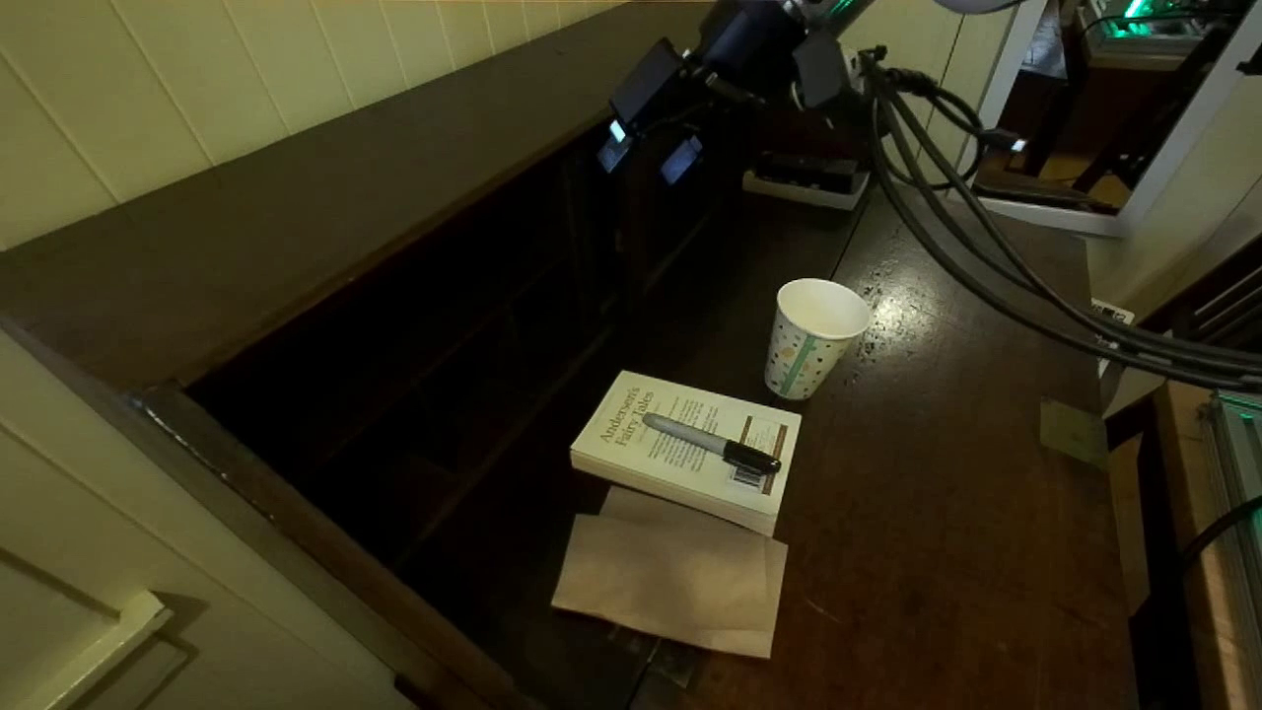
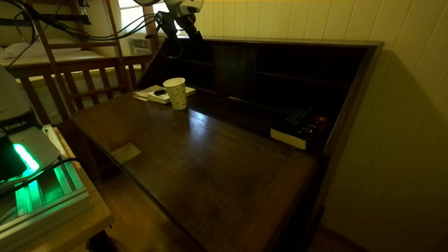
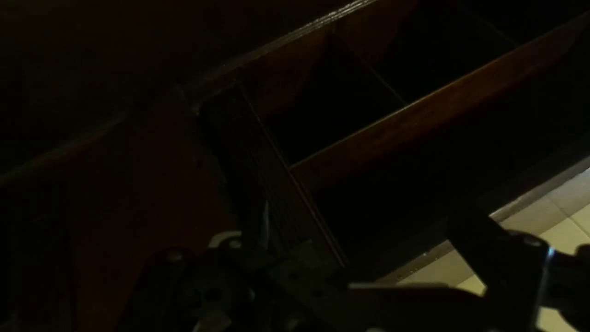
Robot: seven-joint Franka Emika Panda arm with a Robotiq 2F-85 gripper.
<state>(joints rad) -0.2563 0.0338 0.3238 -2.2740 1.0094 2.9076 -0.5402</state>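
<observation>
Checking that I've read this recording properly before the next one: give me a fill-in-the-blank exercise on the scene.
The grey marker lies on the book and has a ____ cap.
The book's cover reads "Andersen's ____ Tales".
The paper cup stands with its open end facing ____.
Wooden compartments show in the wrist view; the jaws of the gripper are not shut but ____.

Missing words: black; Fairy; up; open.
</observation>
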